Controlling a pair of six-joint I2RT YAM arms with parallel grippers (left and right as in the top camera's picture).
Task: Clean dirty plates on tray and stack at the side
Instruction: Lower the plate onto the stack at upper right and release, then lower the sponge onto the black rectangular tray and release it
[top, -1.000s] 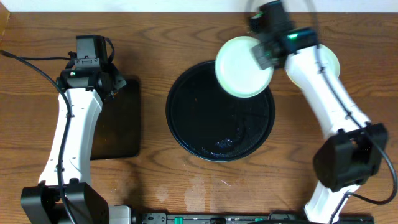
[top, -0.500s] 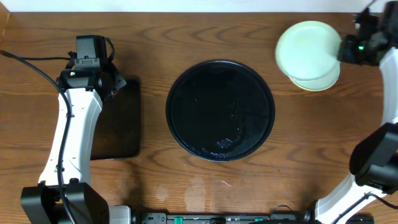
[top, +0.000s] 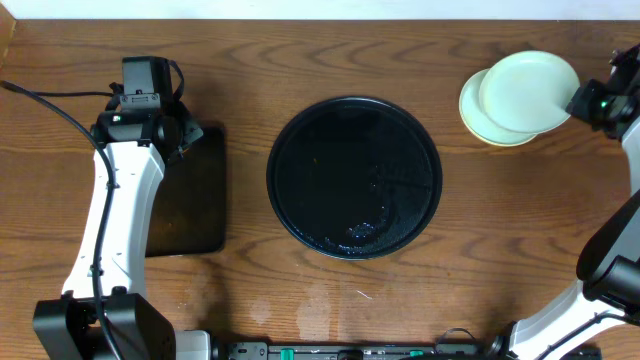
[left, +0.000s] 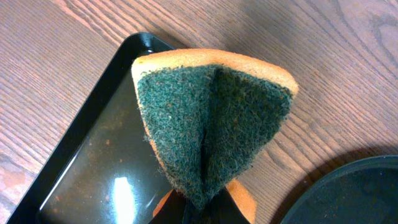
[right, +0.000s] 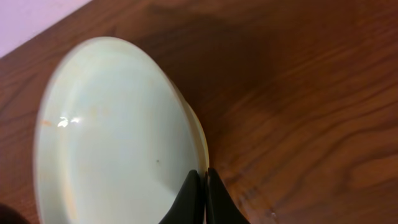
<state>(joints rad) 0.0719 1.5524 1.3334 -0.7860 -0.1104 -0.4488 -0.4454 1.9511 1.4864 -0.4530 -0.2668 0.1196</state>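
Observation:
The round black tray (top: 355, 178) sits mid-table with no plates on it. At the far right, my right gripper (top: 588, 100) is shut on the rim of a pale mint plate (top: 528, 90), which hangs tilted over a pale yellow plate (top: 476, 112) lying on the table. In the right wrist view the fingers pinch the mint plate (right: 112, 137) at its edge, right gripper (right: 204, 193), with the yellow rim (right: 201, 134) just behind. My left gripper (left: 202, 210) is shut on a folded green-and-orange sponge (left: 211, 118).
A smaller rectangular black tray (top: 190, 200) lies at the left under the left arm and shows again as the rectangular tray (left: 81, 174) in the left wrist view. The round tray's rim (left: 354, 196) is at the lower right there.
My right gripper has carried the mint plate from above the round tray's back rim to the far right, over the yellow plate. The left arm and sponge have not moved.

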